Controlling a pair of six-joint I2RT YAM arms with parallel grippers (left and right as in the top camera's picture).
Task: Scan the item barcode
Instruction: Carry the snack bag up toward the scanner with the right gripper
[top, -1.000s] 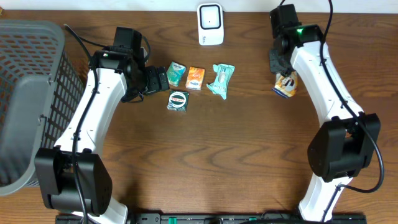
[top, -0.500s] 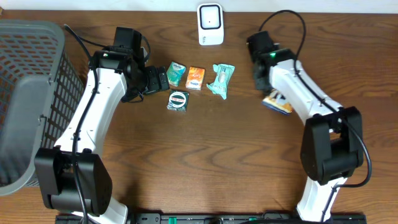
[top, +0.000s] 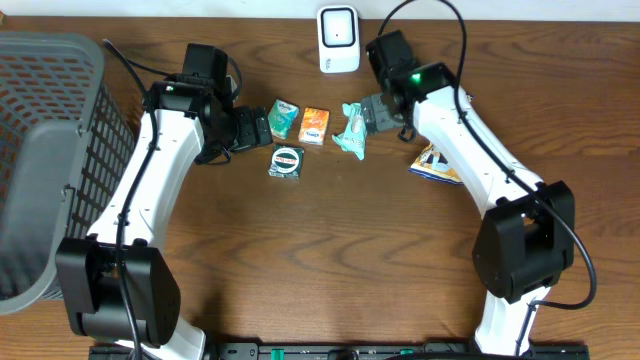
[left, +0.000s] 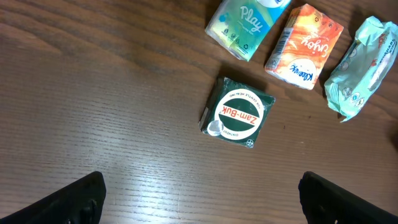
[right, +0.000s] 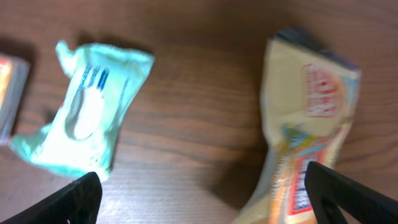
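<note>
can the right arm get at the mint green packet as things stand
Probably yes: the right tool is open right next to the mint green packet, with nothing covering it.

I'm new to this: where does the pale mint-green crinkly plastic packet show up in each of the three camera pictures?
Overhead: the pale mint-green crinkly plastic packet lies top centre, below the white device.
Left wrist: upper right, at the picture's right edge.
Right wrist: left half, blurred.
Shared landmark: the orange tissue pack just left of it; in the right wrist view it seems to be only a blurred sliver at the left edge.
</note>
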